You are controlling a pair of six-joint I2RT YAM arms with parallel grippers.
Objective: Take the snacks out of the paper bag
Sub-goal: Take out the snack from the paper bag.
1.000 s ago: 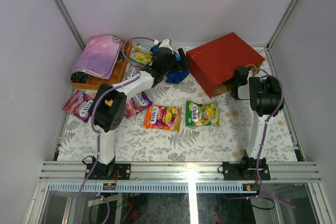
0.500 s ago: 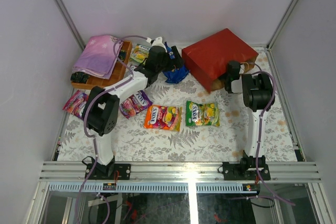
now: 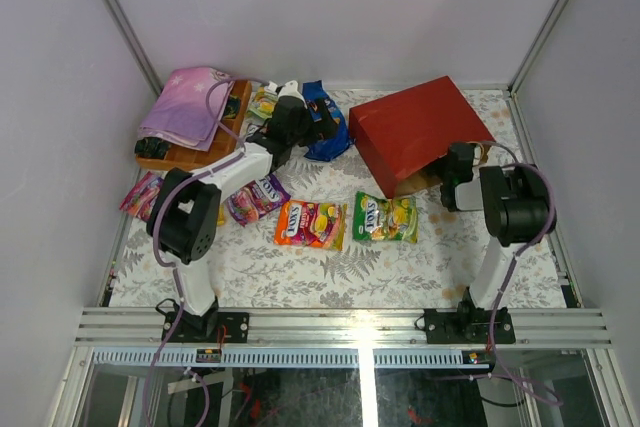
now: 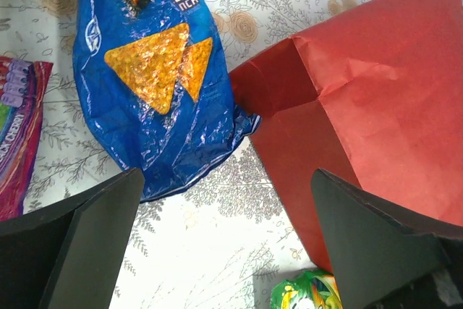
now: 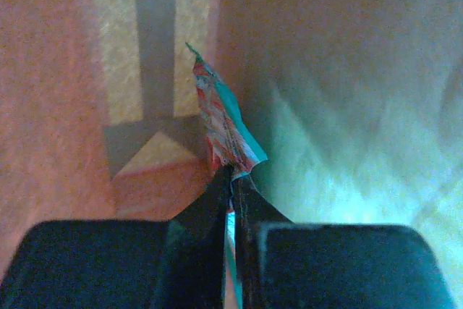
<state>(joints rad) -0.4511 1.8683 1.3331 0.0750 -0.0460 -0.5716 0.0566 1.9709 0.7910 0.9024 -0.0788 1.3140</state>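
The red paper bag (image 3: 415, 127) lies on its side at the back right, its mouth toward my right arm. My right gripper (image 3: 450, 167) reaches into that mouth. In the right wrist view, the right gripper (image 5: 233, 175) is shut on the edge of a teal and red snack packet (image 5: 224, 121) inside the brown interior. My left gripper (image 3: 325, 132) stands open above the cloth beside the dark-blue chip bag (image 3: 318, 99), holding nothing. In the left wrist view, the left gripper (image 4: 228, 175) has the chip bag (image 4: 155, 85) to its left and the paper bag (image 4: 376, 113) to its right.
An orange packet (image 3: 310, 223), a green-yellow packet (image 3: 386, 218) and a purple packet (image 3: 257, 197) lie mid-table. Another purple packet (image 3: 140, 195) lies at the left. A wooden tray (image 3: 190, 155) with a pink cloth (image 3: 188, 105) sits at the back left.
My right gripper has closed on the packet inside the bag, and the bag has shifted and tilted. My left arm has drawn back left, still open, with the chip bag lying beside it.
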